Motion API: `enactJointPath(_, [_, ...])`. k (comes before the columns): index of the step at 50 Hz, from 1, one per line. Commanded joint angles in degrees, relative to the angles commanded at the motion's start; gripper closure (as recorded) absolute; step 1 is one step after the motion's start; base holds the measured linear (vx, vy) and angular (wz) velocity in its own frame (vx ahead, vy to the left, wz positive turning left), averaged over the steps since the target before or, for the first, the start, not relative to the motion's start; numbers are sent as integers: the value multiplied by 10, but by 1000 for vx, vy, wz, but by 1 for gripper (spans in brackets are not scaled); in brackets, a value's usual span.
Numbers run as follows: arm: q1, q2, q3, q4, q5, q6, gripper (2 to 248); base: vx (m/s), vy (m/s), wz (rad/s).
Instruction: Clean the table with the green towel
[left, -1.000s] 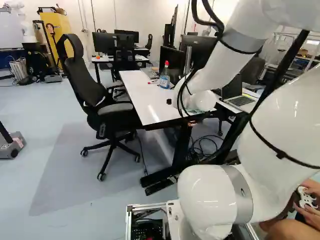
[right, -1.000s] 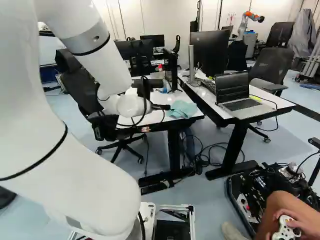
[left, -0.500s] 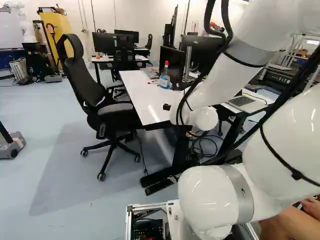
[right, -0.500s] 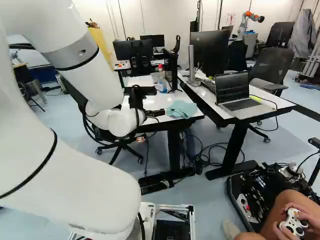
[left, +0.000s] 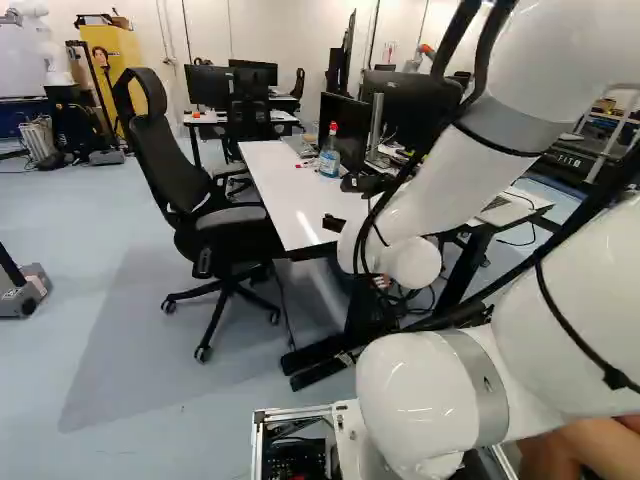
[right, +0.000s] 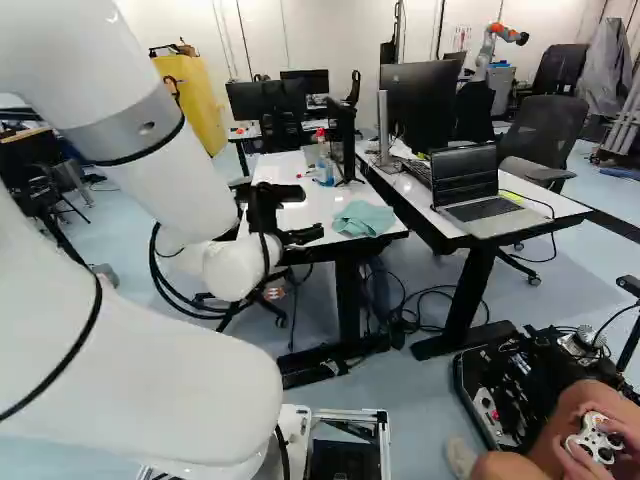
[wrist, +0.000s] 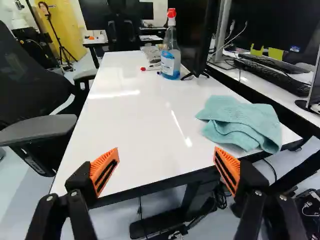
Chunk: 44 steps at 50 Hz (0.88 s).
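Green towel (wrist: 242, 122) lies past one side of the parted pincer (right: 310, 212)

The pincer's two fingers (wrist: 103, 172) stand wide apart, with nothing between them touching their orange pads (wrist: 227, 170). The towel rests loosely folded on the white surface (wrist: 135, 130), close to its near right corner as the right base view shows it. It lies ahead of the finger on that side and apart from it. Farther along the surface, a spray bottle (wrist: 170, 52) stands upright beside a monitor (wrist: 196, 35).
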Motion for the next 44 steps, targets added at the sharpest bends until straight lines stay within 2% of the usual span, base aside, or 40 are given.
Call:
enactJointPath(17, [5, 8, 14, 0, 15, 0, 3, 0, 0, 0])
enactJointPath(44, [5, 9, 15, 0, 16, 0, 3, 0, 0, 0])
